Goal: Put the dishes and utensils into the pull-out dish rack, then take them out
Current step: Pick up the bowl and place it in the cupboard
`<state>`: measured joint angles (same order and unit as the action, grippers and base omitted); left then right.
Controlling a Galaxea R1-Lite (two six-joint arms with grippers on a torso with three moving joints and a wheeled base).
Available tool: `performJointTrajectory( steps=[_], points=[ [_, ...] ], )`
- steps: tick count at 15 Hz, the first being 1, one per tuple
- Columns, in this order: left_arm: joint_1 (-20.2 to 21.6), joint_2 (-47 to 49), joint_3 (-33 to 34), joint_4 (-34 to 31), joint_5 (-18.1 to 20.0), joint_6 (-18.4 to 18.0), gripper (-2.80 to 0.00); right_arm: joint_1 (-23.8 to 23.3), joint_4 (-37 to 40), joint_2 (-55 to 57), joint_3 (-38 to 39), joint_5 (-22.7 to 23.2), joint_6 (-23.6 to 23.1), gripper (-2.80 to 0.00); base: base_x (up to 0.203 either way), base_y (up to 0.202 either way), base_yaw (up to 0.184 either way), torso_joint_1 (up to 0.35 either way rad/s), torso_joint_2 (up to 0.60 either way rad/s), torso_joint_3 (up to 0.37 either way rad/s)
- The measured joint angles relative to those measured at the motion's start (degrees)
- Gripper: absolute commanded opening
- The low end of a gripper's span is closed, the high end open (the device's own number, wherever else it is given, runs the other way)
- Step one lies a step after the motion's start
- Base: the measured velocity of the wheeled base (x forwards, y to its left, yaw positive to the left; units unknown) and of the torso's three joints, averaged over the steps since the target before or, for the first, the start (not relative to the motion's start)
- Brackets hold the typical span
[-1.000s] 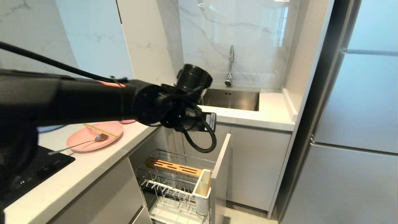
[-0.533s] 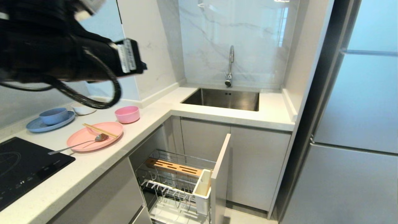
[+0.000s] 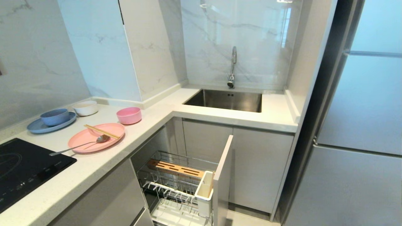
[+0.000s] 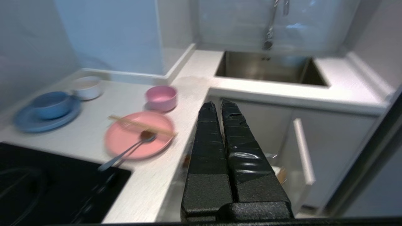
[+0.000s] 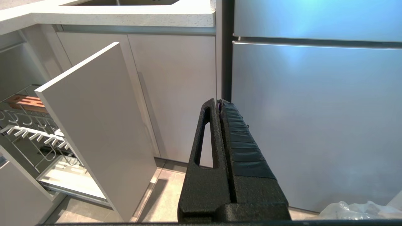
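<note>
The pink plate lies on the counter with the wooden chopsticks and the silver spoon on it; the pink bowl stands just behind. Below the counter the pull-out dish rack stands drawn out, with its wooden strip, white pronged tray and utensil cup holding no dishes. Neither arm shows in the head view. My left gripper is shut and empty, held back and raised, pointing level toward the counter and sink. My right gripper is shut and empty, low by the fridge.
A blue bowl on a blue plate and a small white bowl stand at the counter's back left. A black cooktop lies at the near left. The sink with its tap is behind. A tall fridge fills the right side.
My left arm, which stretched across the head view a second ago, swung up and left and has gone out of that view. The dishes and rack have not moved.
</note>
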<state>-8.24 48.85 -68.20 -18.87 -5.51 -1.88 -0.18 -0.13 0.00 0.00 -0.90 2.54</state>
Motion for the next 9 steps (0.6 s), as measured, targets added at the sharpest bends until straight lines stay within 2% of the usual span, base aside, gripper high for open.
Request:
performJointTrajectory(
  steps=[2, 5, 9],
  points=[
    [2.25, -9.76, 10.08, 0.91, 0.51, -3.49, -2.80, 0.00, 0.00, 0.00, 0.00, -0.02, 0.00, -2.80, 0.000, 0.000, 0.000, 0.000, 0.00, 0.000],
    [5.58, -22.66, 26.97, 5.12, 0.92, -5.68, -2.80, 0.00, 0.01, 0.00, 0.00, 0.00, 0.00, -2.80, 0.000, 0.000, 0.000, 0.000, 0.00, 0.000],
    [8.70, -34.97, 46.93, 17.25, 1.40, -8.04, -2.80, 0.00, 0.02, 0.00, 0.00, -0.02, 0.00, -2.80, 0.000, 0.000, 0.000, 0.000, 0.00, 0.000]
  ],
)
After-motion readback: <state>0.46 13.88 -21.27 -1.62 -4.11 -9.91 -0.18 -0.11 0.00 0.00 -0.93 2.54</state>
